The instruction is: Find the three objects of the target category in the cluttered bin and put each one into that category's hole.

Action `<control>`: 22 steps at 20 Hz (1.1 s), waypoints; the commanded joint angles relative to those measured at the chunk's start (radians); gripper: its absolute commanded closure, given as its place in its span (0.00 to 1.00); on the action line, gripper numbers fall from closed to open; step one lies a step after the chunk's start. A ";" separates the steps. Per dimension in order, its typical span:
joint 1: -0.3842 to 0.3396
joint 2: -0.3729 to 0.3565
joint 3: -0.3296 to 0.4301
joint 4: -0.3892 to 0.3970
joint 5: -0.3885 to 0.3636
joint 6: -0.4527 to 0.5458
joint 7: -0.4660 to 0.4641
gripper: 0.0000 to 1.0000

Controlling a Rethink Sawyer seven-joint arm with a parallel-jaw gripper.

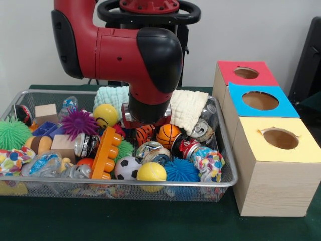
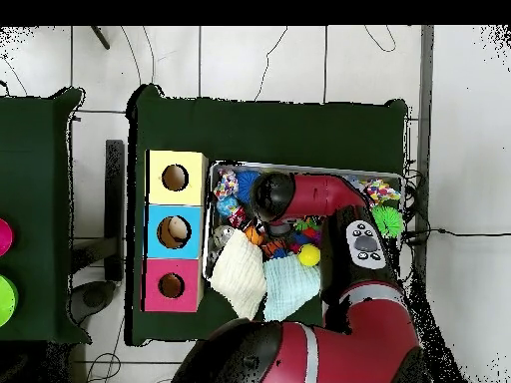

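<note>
The wire-mesh bin [image 1: 125,184] is packed with toys, balls, cans and cloths. It also shows in the overhead view [image 2: 299,166], mostly under the arm. My gripper [image 1: 145,122] is low over the bin's middle, right above a tiger-striped ball [image 1: 144,133] and next to a small basketball [image 1: 168,134]. The black wrist covers it, so its state does not show. In the overhead view the arm hides it. Three wooden boxes stand beside the bin, each with a round hole: red top [image 1: 246,73], blue top [image 1: 260,100], yellow top [image 1: 281,138].
The bin holds a soccer ball [image 1: 127,167], yellow ball [image 1: 151,171], smiley ball [image 1: 105,115], blue [image 1: 181,169], purple [image 1: 78,123] and green [image 1: 12,133] spiky balls, cans [image 1: 86,144], wooden blocks [image 1: 46,113], a white cloth [image 1: 188,108] and a pale blue cloth [image 1: 110,96].
</note>
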 commanded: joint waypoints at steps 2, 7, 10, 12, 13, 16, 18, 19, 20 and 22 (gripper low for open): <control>0.012 0.029 0.043 -0.017 0.001 0.054 0.022 0.00; 0.039 0.061 -0.018 -0.022 -0.042 0.174 0.011 0.00; 0.059 0.098 -0.042 -0.053 -0.056 0.236 0.016 0.00; 0.071 0.124 -0.055 -0.081 -0.064 0.280 0.022 0.00; 0.071 0.127 -0.053 -0.082 -0.063 0.271 0.022 0.00; 0.067 0.117 -0.051 -0.064 -0.057 0.248 0.020 0.00; 0.068 0.121 -0.052 -0.063 -0.057 0.234 0.023 0.00; 0.066 0.124 -0.048 -0.060 -0.056 0.208 0.023 0.00; 0.065 0.117 -0.046 -0.054 -0.054 0.192 0.020 0.00; 0.053 0.101 -0.030 -0.022 -0.048 0.096 0.020 0.00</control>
